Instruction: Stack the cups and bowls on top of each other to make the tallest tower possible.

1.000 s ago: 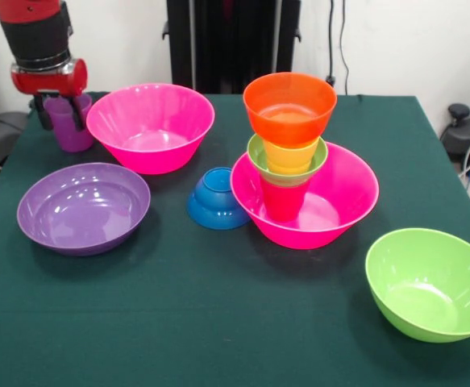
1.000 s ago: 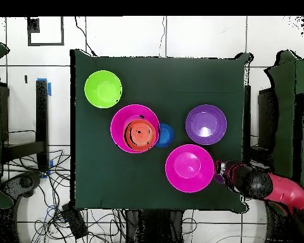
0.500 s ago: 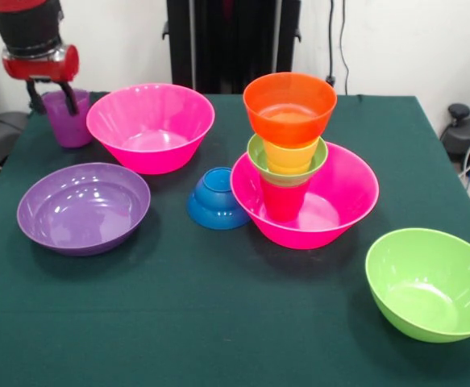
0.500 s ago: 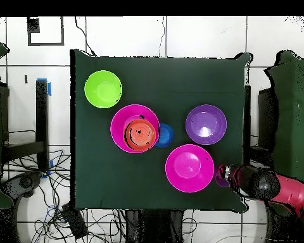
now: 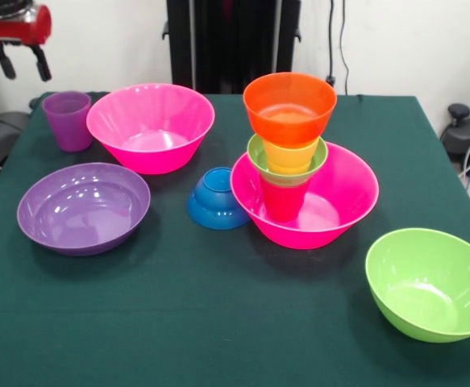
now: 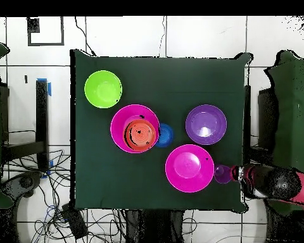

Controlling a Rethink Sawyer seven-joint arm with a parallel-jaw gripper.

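My end effector (image 5: 23, 61) hangs spread and empty above the purple cup (image 5: 67, 120), which stands upright, apart from the tower (image 5: 289, 137).

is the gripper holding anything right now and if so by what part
Nothing is held. The gripper hangs open above the table, clear of the purple cup, which stands upright on its own beside the pink bowl.

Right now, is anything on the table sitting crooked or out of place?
Only the small blue bowl: it sits upside down, beside the pink bowl that holds the tower, with its opening facing down. The purple cup stands upright, the open claw above it.
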